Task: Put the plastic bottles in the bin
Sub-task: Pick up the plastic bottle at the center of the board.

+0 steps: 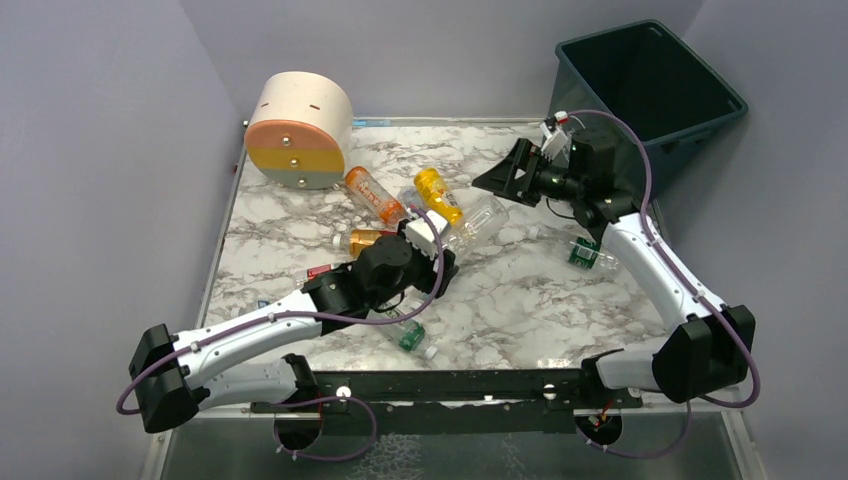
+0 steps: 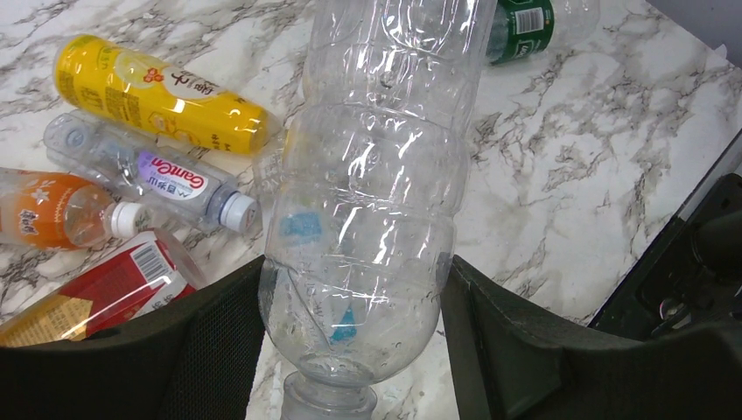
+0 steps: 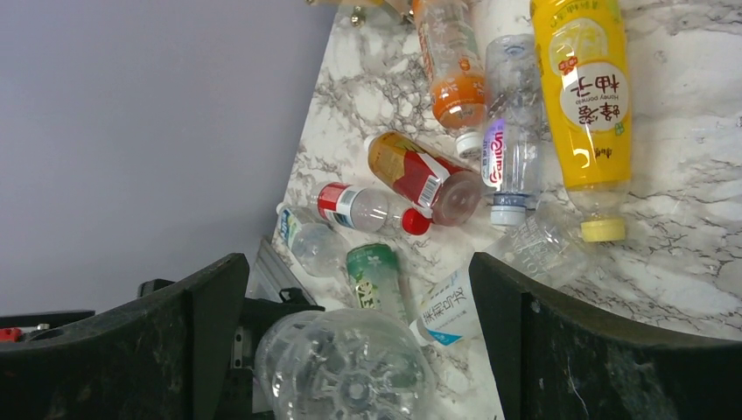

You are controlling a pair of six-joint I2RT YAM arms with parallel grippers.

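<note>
Where the left pincer (image 2: 354, 267) reaches over the middle of the table (image 1: 520, 300), it is clamped on a clear bottle (image 2: 367, 175). One finger presses each side of the body just above the neck. The bottle sticks out from the pincer toward the far right, raised above the marble.

The right pincer (image 3: 357, 262) stands wide open with nothing in it. It hangs at the far end of that same bottle, whose ribbed bottom shows in the gap between its fingers, near but not gripped.

To the left of the held bottle a yellow bottle (image 1: 438, 193), a purple-labelled bottle (image 2: 149, 175) and an orange bottle (image 1: 375, 195) lie close together. A red-labelled bottle (image 2: 105, 293) lies just nearer. A green-labelled bottle (image 1: 590, 255) lies alone to the right, beside the right arm. Another green bottle (image 1: 410, 335) lies near the front edge, under the left arm.

The bin (image 1: 640, 70) sits at the far right corner, just behind the right pincer and well apart from the left one.
</note>
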